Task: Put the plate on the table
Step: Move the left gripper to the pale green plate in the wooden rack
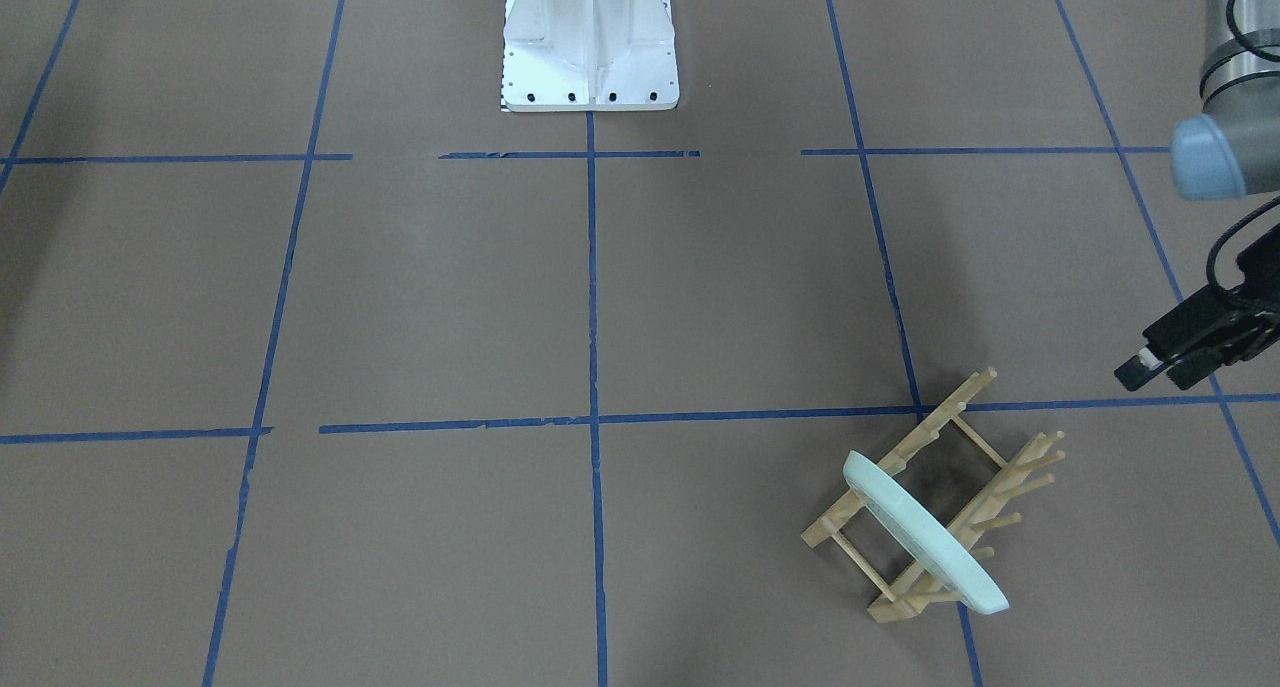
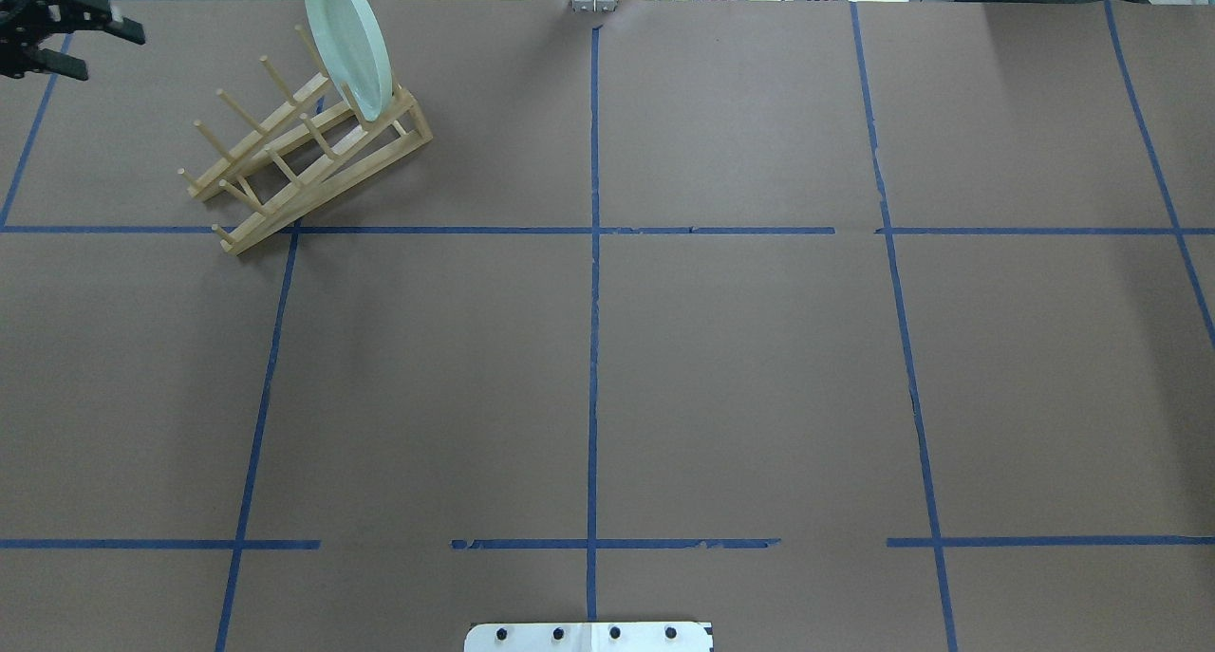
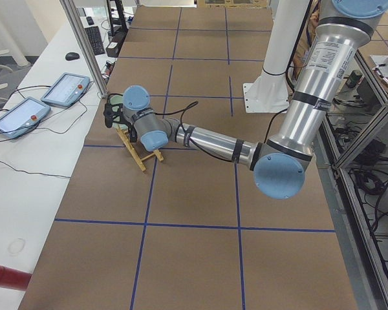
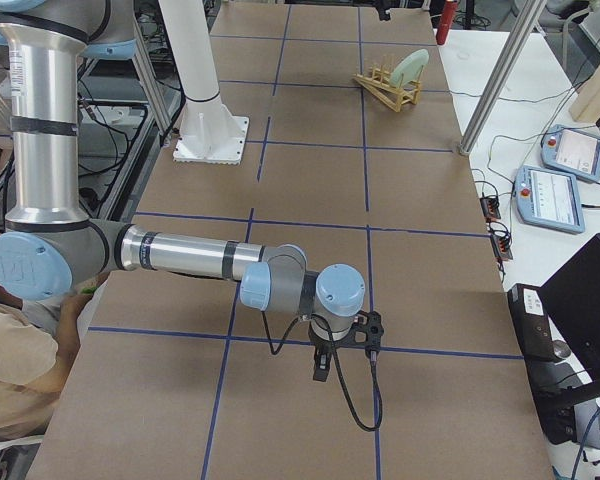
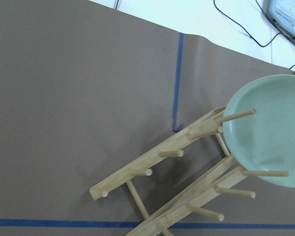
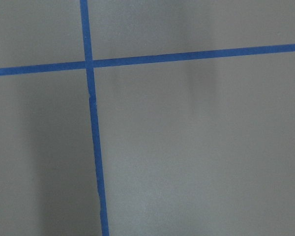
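Pale mint, glossy and round, the plate (image 1: 925,532) stands on edge in a light wooden peg rack (image 1: 930,427). In the front-facing view it sits below and left of the left gripper (image 1: 1158,372), whose black fingers are apart and hold nothing above the matte brown table (image 1: 450,297).

From overhead the plate leans well to the right of those fingers, and blue tape (image 2: 593,348) squares off the paper.

The right-end view shows the right gripper (image 4: 320,368) far from the plate — its fingers are apart.

The left wrist view shows the plate between round pegs (image 5: 235,116).
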Controlling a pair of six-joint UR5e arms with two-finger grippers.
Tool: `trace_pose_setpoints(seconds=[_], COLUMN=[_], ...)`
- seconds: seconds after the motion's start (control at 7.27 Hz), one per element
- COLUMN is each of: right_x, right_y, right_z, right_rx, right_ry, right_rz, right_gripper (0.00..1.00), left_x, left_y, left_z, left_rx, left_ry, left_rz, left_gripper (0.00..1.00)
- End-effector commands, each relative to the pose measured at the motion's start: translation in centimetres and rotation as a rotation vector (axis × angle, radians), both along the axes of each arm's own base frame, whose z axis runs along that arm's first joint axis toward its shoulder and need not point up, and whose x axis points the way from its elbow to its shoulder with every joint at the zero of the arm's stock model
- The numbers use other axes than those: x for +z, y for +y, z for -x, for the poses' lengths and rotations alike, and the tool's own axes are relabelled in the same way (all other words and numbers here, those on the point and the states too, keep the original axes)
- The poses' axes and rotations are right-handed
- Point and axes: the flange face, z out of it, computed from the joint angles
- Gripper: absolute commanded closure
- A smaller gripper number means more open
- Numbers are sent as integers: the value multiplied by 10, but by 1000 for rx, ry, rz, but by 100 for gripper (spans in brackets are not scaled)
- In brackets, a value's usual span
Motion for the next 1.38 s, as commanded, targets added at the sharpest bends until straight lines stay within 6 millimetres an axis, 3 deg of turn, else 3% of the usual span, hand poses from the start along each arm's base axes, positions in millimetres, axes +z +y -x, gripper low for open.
trace_pose_setpoints(seconds=[0.0, 0.14, 0.28, 0.41, 0.55, 0.69, 0.96, 1.1, 1.24], right_x=[0, 0, 0, 0, 1, 0, 0, 1, 0], right_y=[0, 0, 0, 0, 1, 0, 0, 1, 0], right_z=[0, 0, 0, 0, 0, 0, 0, 0, 0], right_rx=[0, 0, 0, 0, 0, 0, 0, 0, 0], right_ry=[0, 0, 0, 0, 0, 0, 0, 0, 0], right_rz=[0, 0, 0, 0, 2, 0, 0, 2, 0], right_gripper=[0, 0, 0, 0, 0, 0, 0, 0, 0], left_x=[-47, -66, -76, -69, -74, -83, -83, -82, -83], left_y=[-17, -34, -40, -53, -54, -49, -48, -47, -47], left_z=[-48, -66, -92, -107, -110, -139, -153, -156, -156], left_rx=[-235, -282, -262, -269, -275, -269, -265, -254, -253], left_ry=[282, 368, 376, 386, 425, 421, 332, 314, 313], left_rz=[118, 207, 222, 300, 347, 325, 165, 138, 134], left_gripper=[0, 0, 0, 0, 0, 0, 4, 17, 51])
